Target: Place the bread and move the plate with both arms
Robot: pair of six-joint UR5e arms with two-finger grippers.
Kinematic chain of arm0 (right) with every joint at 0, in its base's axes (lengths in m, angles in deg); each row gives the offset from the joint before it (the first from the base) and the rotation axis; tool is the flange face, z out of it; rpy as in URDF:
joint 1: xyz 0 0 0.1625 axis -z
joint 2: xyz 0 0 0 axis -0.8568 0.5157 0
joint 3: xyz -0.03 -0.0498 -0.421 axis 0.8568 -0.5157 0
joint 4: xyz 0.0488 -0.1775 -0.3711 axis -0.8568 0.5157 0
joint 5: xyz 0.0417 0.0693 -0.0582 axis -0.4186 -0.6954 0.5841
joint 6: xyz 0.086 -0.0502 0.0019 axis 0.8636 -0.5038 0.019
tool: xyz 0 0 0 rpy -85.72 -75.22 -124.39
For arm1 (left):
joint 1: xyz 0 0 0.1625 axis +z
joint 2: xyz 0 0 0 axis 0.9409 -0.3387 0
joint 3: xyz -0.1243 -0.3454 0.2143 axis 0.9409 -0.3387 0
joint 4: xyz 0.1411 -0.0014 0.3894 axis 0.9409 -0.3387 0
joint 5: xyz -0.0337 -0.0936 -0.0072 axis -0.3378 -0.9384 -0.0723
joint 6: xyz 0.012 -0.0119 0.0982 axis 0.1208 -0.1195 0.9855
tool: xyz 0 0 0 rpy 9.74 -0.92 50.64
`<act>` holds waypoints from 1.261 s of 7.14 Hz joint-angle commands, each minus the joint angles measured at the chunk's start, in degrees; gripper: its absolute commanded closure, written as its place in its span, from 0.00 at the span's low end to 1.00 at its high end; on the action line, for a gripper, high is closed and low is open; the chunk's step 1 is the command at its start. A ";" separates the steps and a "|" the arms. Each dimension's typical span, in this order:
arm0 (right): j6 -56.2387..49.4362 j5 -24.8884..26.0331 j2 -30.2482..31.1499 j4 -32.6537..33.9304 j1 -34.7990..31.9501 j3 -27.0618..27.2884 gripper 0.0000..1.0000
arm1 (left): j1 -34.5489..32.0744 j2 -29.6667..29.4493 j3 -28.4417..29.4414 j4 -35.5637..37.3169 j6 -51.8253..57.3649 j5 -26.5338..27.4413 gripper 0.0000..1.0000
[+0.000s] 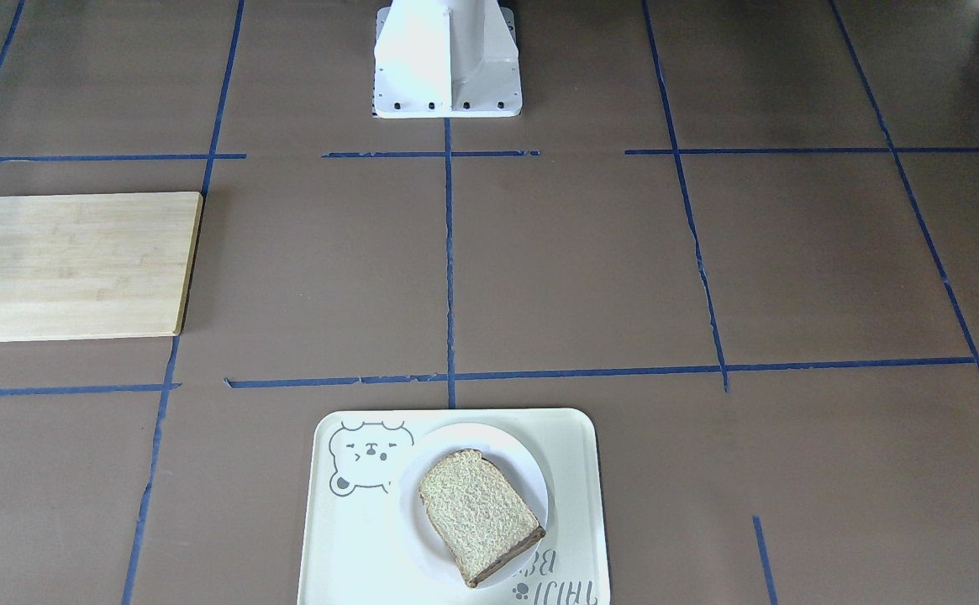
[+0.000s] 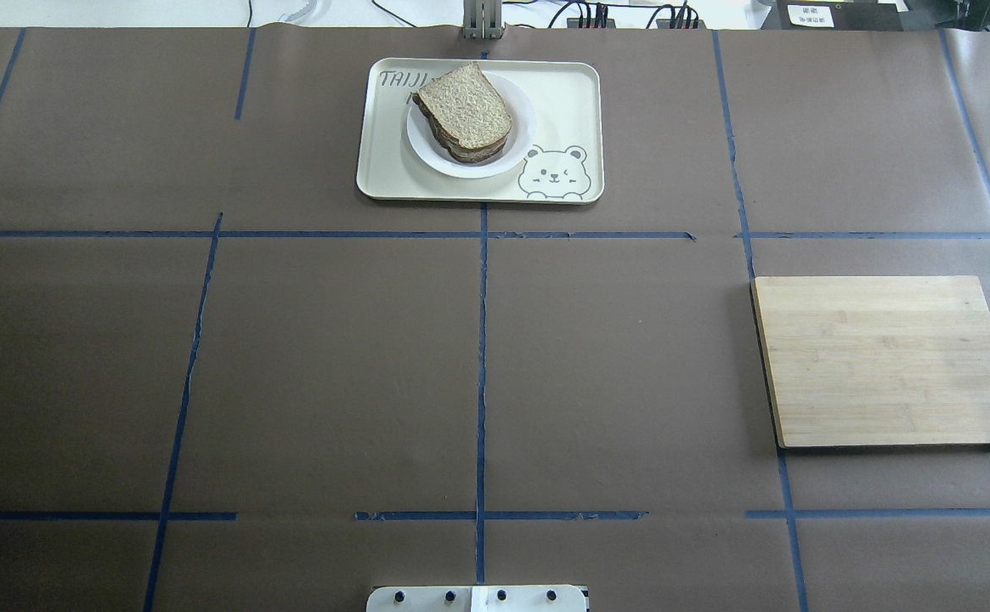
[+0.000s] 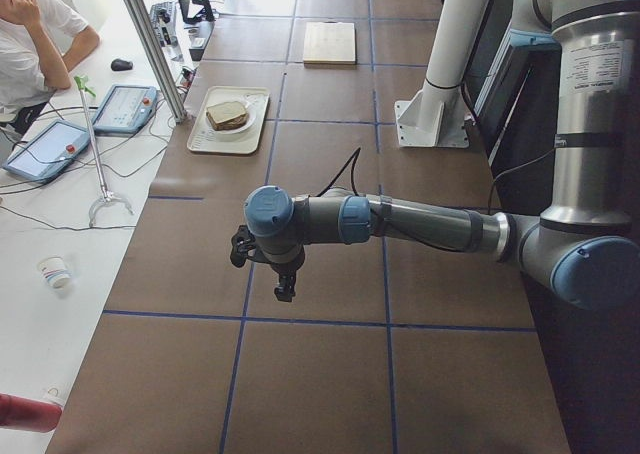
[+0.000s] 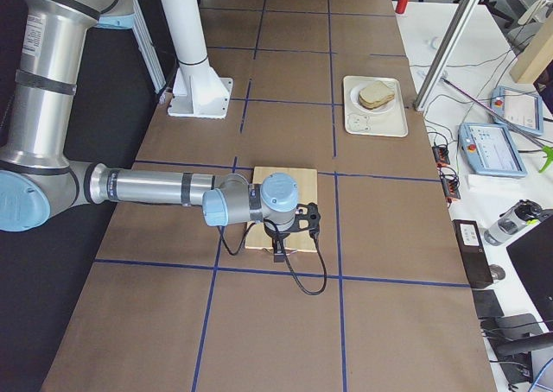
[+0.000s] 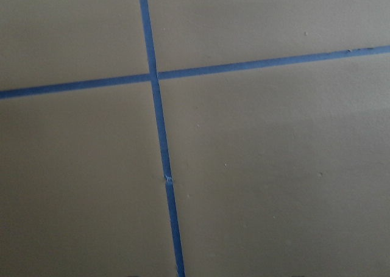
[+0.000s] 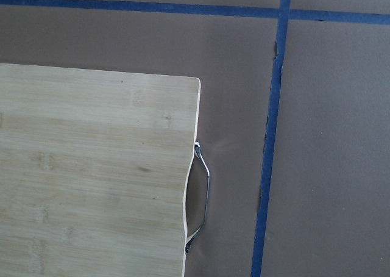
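Both sets of jaws show only in the side views, so you cannot tell whether either is released or clenched; nothing is visible between them. Your left arm [image 3: 420, 222] reaches out low and level, its jaws pointing straight down above a line of blue tape [image 5: 159, 136] on the bare brown tabletop [image 2: 333, 374]. That arm's wrist camera sees only two crossing tape lines. Your right arm [image 4: 147, 187] is stretched out the same way, with its jaws hanging over the near edge of the bamboo cutting board [image 2: 885, 361]. Its wrist camera looks down on one corner of the board and on the thin metal handle [image 6: 204, 197] at its side. In the overhead view the board lies at about 3 o'clock from the tabletop's middle, well apart from everything else. The bread [image 2: 465, 106] is at 12 o'clock in that view, at the far edge, straight out from the white pedestal base [image 1: 447, 59]. It rests on the plate [image 2: 461, 168], tilted so its domed top points to roughly 11 o'clock, and its crust just overhangs the rim in the front-facing view. The plate sits inside the cream tray [image 2: 562, 93], nearer the tray's 9 o'clock side. The bear drawing [image 2: 552, 174] fills the tray's 5 o'clock corner, just beside the plate. Both arms are well apart from the tray.
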 commanded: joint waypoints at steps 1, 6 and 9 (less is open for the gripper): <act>-1.95 0.34 -0.17 1.45 0.55 0.63 0.00 | 0.00 0.42 -1.76 1.04 0.16 0.51 0.00; -22.02 7.51 -0.86 23.74 -6.18 8.01 0.00 | 0.00 -0.73 -0.62 1.04 0.86 0.51 0.00; -21.65 6.84 -0.78 23.77 -6.30 7.57 0.00 | 0.00 -0.38 -1.84 -0.79 0.86 0.42 0.00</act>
